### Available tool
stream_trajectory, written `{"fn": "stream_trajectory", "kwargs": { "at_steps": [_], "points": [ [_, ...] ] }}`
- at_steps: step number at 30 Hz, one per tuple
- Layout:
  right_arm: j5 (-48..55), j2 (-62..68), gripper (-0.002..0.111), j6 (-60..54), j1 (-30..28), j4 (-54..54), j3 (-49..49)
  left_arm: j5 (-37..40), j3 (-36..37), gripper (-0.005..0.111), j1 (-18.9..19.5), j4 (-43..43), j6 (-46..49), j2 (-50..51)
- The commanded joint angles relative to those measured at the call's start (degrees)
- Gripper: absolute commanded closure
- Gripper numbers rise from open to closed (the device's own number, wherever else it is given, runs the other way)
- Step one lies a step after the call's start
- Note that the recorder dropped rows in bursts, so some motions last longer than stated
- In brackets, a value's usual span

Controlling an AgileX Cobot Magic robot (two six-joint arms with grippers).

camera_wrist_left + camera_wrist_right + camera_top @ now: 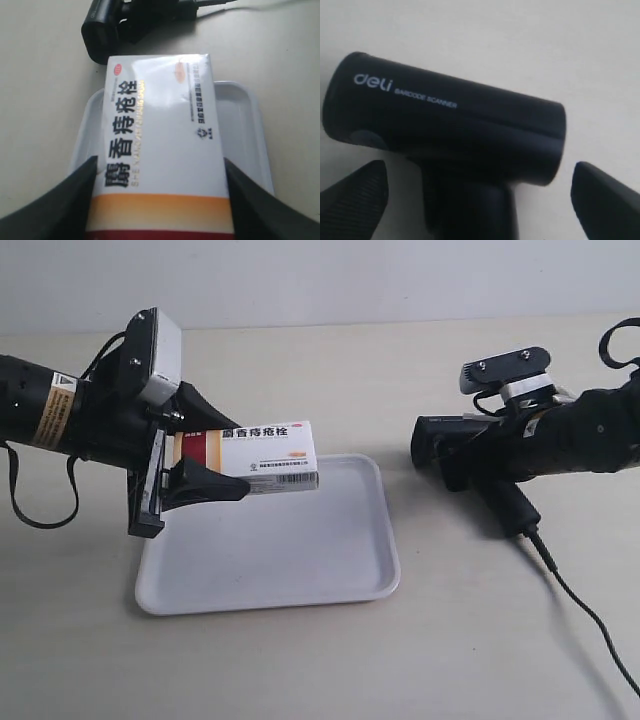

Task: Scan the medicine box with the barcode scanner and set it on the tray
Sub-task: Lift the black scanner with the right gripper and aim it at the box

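Note:
My left gripper [215, 450] is shut on the red and orange end of the medicine box [255, 455] and holds it flat in the air over the left part of the white tray [300, 580]. In the left wrist view the box [160, 130] fills the space between the fingers of that gripper [160, 165], with the tray [245, 105] below it and the barcode scanner [102, 30] beyond. The black scanner [440, 445] is right of the tray, head towards the box. My right gripper [479, 170] is open, its fingers astride the scanner [445, 120] handle with gaps on both sides.
The scanner's black cable [580, 610] runs from the handle across the beige table to the front right. A loose black cable [30, 510] hangs under the left arm. The tray's right half lies bare between the two arms.

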Motion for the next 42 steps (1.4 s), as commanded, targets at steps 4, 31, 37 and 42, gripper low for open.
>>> {"fn": "stream_trajectory", "kwargs": {
  "at_steps": [4, 31, 37, 42],
  "points": [
    [-1.81, 4.06, 0.041, -8.86, 0.00, -0.66, -2.38, 2.82, 0.15, 0.106, -0.30, -0.78, -0.01, 4.20],
    [9.94, -12.17, 0.108, -16.08, 0.46, -1.06, 5.34, -3.40, 0.15, 0.106, -0.30, -8.27, 9.66, 8.93],
    [11.00, -13.05, 0.108, -16.19, 0.46, -0.38, 5.33, -6.92, 0.15, 0.106, 0.60, -9.90, 11.38, 10.78],
    [12.74, -17.01, 0.108, -16.07, 0.46, -0.19, 5.33, -9.53, -0.06, 0.106, 4.39, -10.16, 11.77, 13.18]
  ]
}}
